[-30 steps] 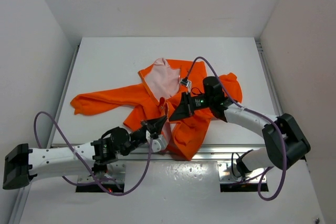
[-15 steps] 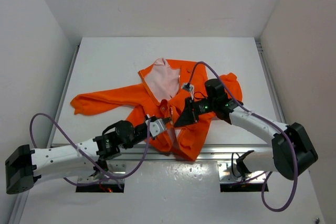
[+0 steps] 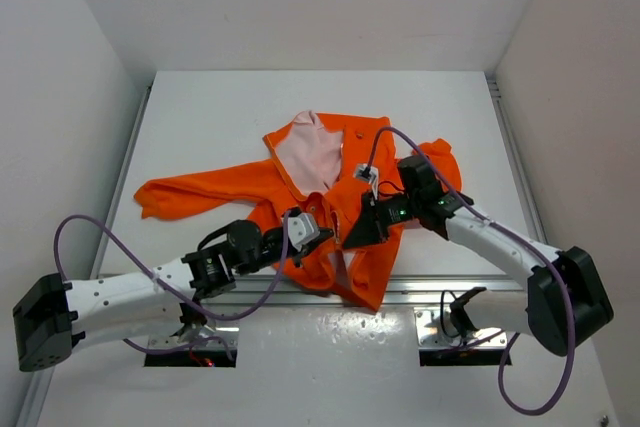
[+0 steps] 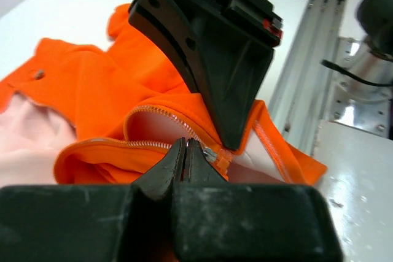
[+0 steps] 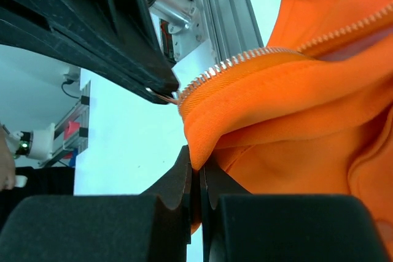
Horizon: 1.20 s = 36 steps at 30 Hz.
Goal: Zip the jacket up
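One orange jacket (image 3: pixel 255 187) lies open on the white table (image 3: pixel 220 112), close to the front edge. The left gripper (image 4: pixel 186 151) is pressed together, pinching the jacket at its zipper (image 4: pixel 153 144). The right gripper (image 5: pixel 195 161) pinches the jacket's orange edge just beside it.

On table (image 3: pixel 215 112): jacket (image 3: pixel 262 185), sleeve (image 3: pixel 190 195) out left, hem (image 3: pixel 366 287) at near edge.

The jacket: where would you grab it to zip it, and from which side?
Probably the metal zipper piece on the jacket's raised front edge, coming in low from the hem end: the teeth run away from there, and that folded edge stands up thin.
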Each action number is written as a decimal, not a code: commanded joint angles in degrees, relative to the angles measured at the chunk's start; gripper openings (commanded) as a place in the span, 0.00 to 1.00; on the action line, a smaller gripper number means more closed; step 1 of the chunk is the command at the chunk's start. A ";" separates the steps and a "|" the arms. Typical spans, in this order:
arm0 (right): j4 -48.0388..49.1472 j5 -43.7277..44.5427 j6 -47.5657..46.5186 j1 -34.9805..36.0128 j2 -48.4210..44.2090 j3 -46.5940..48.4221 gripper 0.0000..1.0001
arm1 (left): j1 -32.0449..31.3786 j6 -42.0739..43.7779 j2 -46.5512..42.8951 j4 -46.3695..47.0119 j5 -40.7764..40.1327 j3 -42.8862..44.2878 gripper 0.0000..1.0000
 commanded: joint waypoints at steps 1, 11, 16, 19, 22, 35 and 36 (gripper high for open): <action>-11.71 -4.07 -2.37 -1.78 -2.28 -3.23 0.00 | 3.60 -0.31 -2.69 4.09 -1.75 2.92 0.00; -10.05 2.95 6.49 -8.38 -7.65 -7.54 0.17 | 3.60 -5.24 4.06 2.67 13.21 2.91 0.00; -8.81 7.88 11.69 -9.35 -16.85 -8.42 0.56 | 4.13 -8.13 9.17 5.49 14.36 4.05 0.00; -10.12 12.45 14.07 -9.87 -21.51 -7.81 0.53 | 4.13 -9.19 12.15 7.07 14.36 4.76 0.00; -12.07 12.37 15.47 -9.44 -23.11 -3.69 0.44 | 5.35 -10.42 14.70 7.69 15.58 5.99 0.00; -14.53 28.59 2.18 3.81 -24.60 -1.92 0.34 | 12.74 -18.51 20.95 9.36 17.96 11.70 0.00; -14.96 34.11 -3.97 4.88 -25.22 -1.92 0.37 | 13.26 -18.51 20.95 9.36 18.66 12.22 0.00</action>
